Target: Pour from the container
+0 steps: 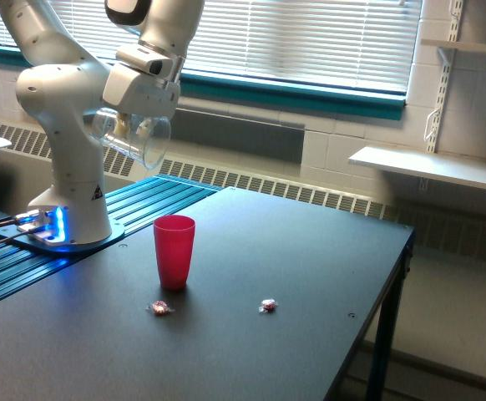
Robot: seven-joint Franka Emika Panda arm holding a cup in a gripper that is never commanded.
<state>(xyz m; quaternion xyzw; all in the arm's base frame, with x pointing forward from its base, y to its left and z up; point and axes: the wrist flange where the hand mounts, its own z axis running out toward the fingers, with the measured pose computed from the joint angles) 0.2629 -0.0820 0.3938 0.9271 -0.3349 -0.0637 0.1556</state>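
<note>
In the upper left, the end effector [130, 125] is gripping the clear container [136, 138], tilting it mouth-down. Below, a red cup [174, 251] is standing on the bench [310, 276], two wrapped candies [160, 308] lying nearby.

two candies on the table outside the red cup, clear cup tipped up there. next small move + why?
Probably tip the container back upright and stop. It is tilted mouth-down in the gripper, above and to the exterior view's left of the red cup, and looks empty. Two wrapped candies lie on the table outside that cup, so further tilting seems pointless.
</note>
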